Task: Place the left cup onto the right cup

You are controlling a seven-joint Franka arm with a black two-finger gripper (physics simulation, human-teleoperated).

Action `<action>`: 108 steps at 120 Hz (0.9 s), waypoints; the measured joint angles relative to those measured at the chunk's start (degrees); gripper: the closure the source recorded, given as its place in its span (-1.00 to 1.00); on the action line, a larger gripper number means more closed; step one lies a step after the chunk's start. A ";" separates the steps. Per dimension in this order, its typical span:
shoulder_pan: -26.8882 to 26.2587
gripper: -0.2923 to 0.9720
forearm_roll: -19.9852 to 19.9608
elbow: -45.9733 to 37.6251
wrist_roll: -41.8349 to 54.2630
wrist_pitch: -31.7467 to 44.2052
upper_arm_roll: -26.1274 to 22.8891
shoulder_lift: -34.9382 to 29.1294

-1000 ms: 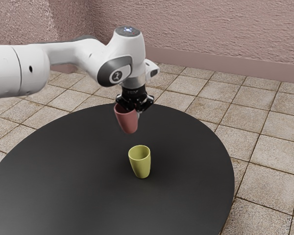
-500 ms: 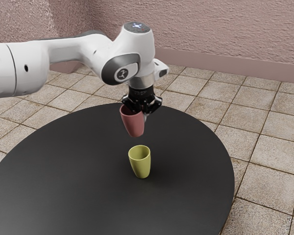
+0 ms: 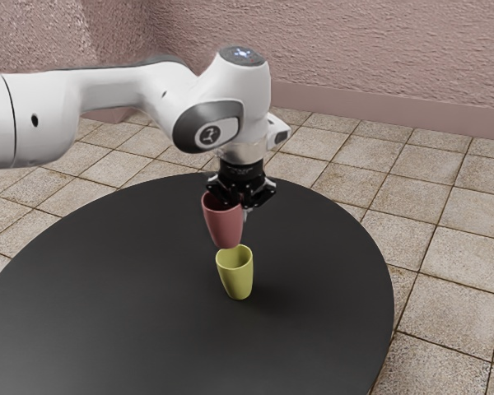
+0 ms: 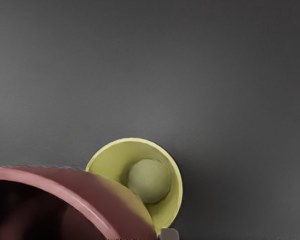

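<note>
Matt cups [image 3: 234, 271] (smooth), matt black table [image 3: 107, 313]

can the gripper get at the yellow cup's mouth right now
Probably yes. The gripper, shut on the pink cup, hangs just above the upright yellow cup, whose mouth is open with nothing between. The pink cup's base looks a little off-centre, so a small shift may help.

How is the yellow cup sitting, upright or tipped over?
Upright: the yellow cup stands on its base on the black table, mouth up; the wrist view looks into it.
</note>
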 joint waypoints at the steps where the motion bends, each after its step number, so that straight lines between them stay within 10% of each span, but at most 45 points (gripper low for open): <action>1: 0.00 0.70 0.00 0.00 -0.12 -0.01 -0.06 0.02; 108: 0.09 0.70 1.93 0.05 -6.05 1.52 -0.06 2.51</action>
